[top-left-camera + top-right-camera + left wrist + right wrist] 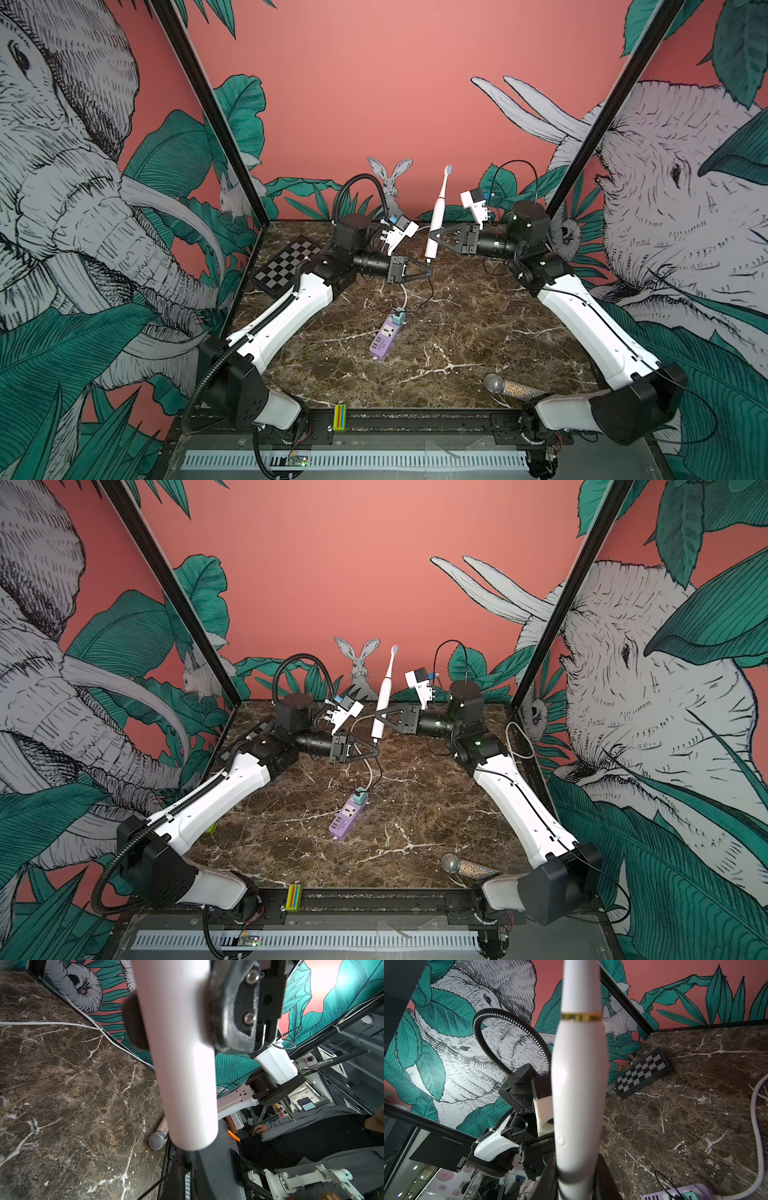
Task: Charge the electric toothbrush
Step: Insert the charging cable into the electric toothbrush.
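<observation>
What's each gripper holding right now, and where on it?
Right gripper holds the electric toothbrush by its lower handle, head up. Left gripper, jaws shut, seems to pinch the black cable near its plug end, under the toothbrush base.

Your top views both look down from high in front of the electric toothbrush [438,210] [385,691]. Your wrist cameras face it close-up from opposite sides, sharing its handle [182,1068] [579,1088].

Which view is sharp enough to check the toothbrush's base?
Left wrist view: the slim white electric toothbrush's lower handle runs down the middle, blurred and glaring. Right wrist view: handle soft, brown marble table sharp. Both top views: sharp, edges bent, toothbrush small.
</observation>
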Robot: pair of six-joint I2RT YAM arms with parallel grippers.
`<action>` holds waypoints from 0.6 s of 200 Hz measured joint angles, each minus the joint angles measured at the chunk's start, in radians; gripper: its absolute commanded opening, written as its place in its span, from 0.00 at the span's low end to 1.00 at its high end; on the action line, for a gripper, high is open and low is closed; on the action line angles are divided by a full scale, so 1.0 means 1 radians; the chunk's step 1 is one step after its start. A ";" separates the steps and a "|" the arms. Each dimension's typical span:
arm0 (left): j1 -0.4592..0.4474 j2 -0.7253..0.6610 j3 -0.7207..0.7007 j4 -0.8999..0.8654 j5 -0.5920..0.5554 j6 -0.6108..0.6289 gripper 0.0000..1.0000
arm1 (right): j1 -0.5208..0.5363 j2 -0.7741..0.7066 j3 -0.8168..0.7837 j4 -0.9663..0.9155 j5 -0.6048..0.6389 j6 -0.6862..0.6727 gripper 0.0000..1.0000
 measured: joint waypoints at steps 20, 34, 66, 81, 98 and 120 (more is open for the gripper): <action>0.000 0.000 0.000 0.000 0.000 0.000 0.00 | 0.000 -0.003 0.000 0.001 0.000 0.000 0.00; 0.000 0.000 0.000 0.000 0.001 0.000 0.00 | 0.000 -0.004 0.000 0.001 0.000 0.000 0.00; 0.000 0.000 0.000 0.001 0.005 0.000 0.00 | 0.000 -0.004 0.000 -0.001 0.001 0.000 0.00; 0.000 0.000 0.000 0.002 0.008 0.000 0.00 | 0.001 -0.004 0.000 -0.005 0.002 0.000 0.00; 0.000 0.000 0.000 0.008 0.010 0.000 0.00 | 0.003 -0.004 0.000 -0.008 0.002 -0.002 0.00; 0.000 0.000 0.000 0.014 0.015 0.000 0.00 | 0.007 -0.004 0.000 -0.019 0.003 -0.006 0.00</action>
